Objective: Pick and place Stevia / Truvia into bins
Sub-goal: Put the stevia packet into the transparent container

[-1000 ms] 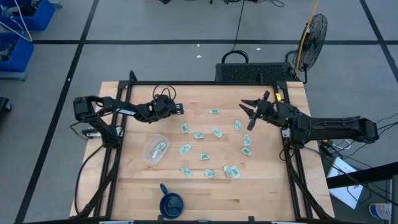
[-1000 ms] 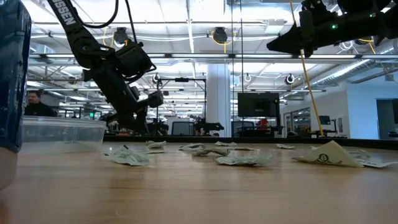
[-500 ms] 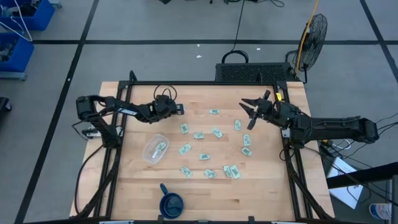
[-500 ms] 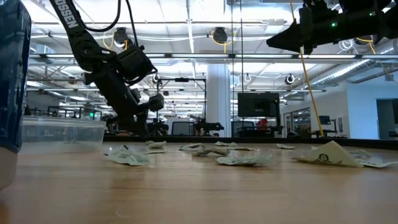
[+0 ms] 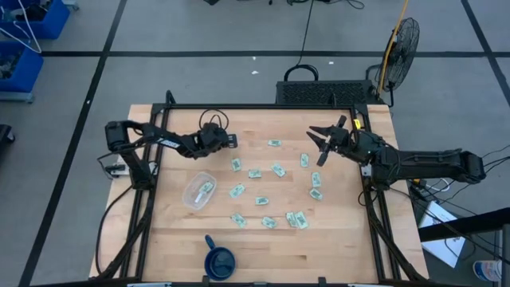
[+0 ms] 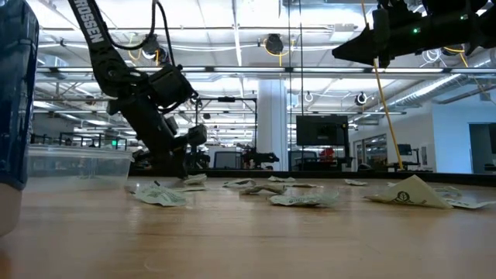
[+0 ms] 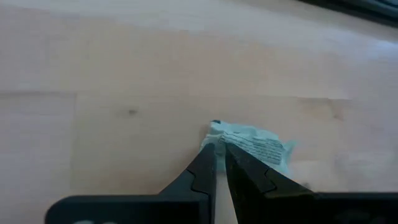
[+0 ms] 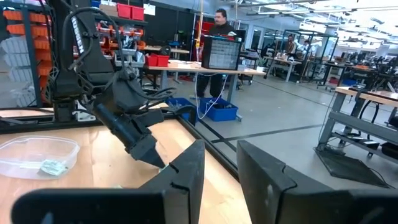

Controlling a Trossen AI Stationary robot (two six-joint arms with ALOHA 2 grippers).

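Several pale green and white Stevia sachets lie flat across the middle of the wooden table. The clear tub stands at the left with one sachet inside. My left gripper slants down at the far left. Its fingers stand only a thin slit apart, low over the table. Their tips are at the near corner of a crumpled sachet that lies on the wood. My right gripper hangs open and level, high over the far right, with nothing between its fingers. My left gripper's fingertips come slanting down at the sachet's corner. The sachet lies on the table. I cannot tell whether the tips touch it.
A dark blue cup with a handle stands near the front edge. A black frame runs around the table's far and side edges. Bare wood lies at the front right. In the right wrist view a person stands in the room beyond.
My left arm has leaned forward, and its gripper has sunk a little toward the table, onto the sachet at the far left. The slit between its fingers looks the same. The sachets and the tub have not moved.
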